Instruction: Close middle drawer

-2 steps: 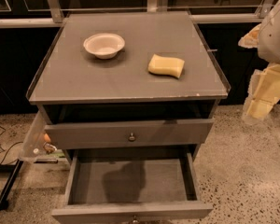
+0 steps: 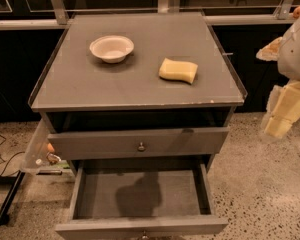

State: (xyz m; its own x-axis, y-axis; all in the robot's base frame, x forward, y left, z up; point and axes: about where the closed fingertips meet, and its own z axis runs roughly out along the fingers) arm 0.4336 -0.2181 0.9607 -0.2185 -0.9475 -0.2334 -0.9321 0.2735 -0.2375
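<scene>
Middle drawer [image 2: 140, 196] noted pulled well out, beneath the shut top drawer [image 2: 141, 145] of the grey cabinet. Closing judged not yet begun. Gripper [image 2: 284, 113] seen at right edge, beside the desk [image 2: 140, 84], well apart from the drawer; whether open or closed cannot be told. Approach and push are left.

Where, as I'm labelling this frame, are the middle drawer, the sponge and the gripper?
middle drawer [image 2: 182, 194]: camera view, bare floor of its pulled-out tray.
sponge [image 2: 178, 70]: camera view, middle of its top face.
gripper [image 2: 280, 115]: camera view, its pale lower part, at the picture's right edge.
</scene>
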